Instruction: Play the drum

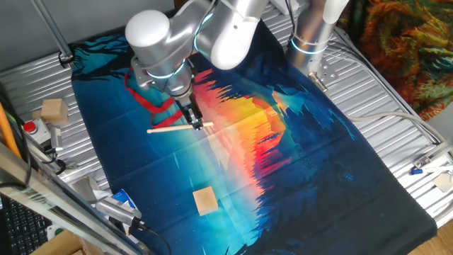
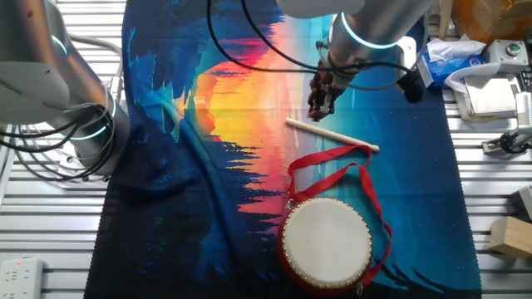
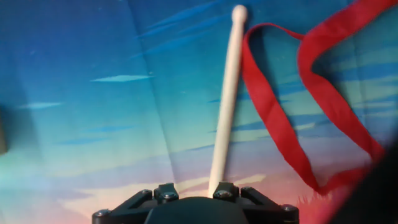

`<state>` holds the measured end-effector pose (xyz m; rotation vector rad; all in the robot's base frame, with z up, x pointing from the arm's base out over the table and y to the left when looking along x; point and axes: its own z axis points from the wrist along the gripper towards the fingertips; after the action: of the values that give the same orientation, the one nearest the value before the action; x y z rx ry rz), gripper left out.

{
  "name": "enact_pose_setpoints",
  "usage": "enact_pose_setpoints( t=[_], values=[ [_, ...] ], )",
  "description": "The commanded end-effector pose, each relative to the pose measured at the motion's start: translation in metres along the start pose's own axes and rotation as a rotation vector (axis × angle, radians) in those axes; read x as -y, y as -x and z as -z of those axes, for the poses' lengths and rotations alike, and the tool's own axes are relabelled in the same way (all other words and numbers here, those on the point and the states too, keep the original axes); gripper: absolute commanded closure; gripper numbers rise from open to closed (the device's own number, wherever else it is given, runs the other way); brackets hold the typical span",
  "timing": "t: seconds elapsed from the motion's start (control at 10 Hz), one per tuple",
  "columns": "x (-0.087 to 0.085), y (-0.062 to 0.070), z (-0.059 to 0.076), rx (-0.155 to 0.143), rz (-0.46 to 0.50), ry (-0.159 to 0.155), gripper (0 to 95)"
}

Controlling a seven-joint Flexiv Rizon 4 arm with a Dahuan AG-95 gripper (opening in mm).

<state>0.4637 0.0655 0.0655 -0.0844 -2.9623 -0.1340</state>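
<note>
The drum [image 2: 326,242] has red sides and a cream-white head. It lies on the printed cloth, shows only in the other fixed view, and is hidden behind the arm in one fixed view. Its loose red ribbon strap [image 2: 349,170] [image 3: 283,124] [image 1: 152,105] trails towards a pale wooden drumstick [image 2: 332,135] [image 1: 173,128] [image 3: 225,99] lying flat on the cloth. My gripper [image 2: 317,110] [image 1: 195,122] is above one end of the stick, well away from the drum. The fingertips are hidden below the hand view's edge, so their grip does not show.
A small tan wooden block [image 1: 205,200] lies on the cloth near its front edge. Another block [image 1: 53,110] sits on the metal table, beside a red button box [image 1: 32,131]. Boxes and cables [image 2: 486,79] crowd the table edge. A second arm's base [image 2: 79,116] stands beside the cloth.
</note>
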Motion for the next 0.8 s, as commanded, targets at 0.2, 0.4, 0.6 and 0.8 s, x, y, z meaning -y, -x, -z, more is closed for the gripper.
enact_pose_setpoints(
  t=[0.2,0.4,0.6,0.8],
  values=[
    [-0.0047,0.0011,-0.0001,0.05,1.152,0.017,57.0],
    [-0.0051,0.0012,0.0004,0.094,1.522,-0.021,76.0],
    [-0.0056,0.0005,0.0016,0.122,1.734,-0.059,76.0],
    [-0.0063,-0.0004,0.0034,0.173,2.015,-0.16,76.0]
  ],
)
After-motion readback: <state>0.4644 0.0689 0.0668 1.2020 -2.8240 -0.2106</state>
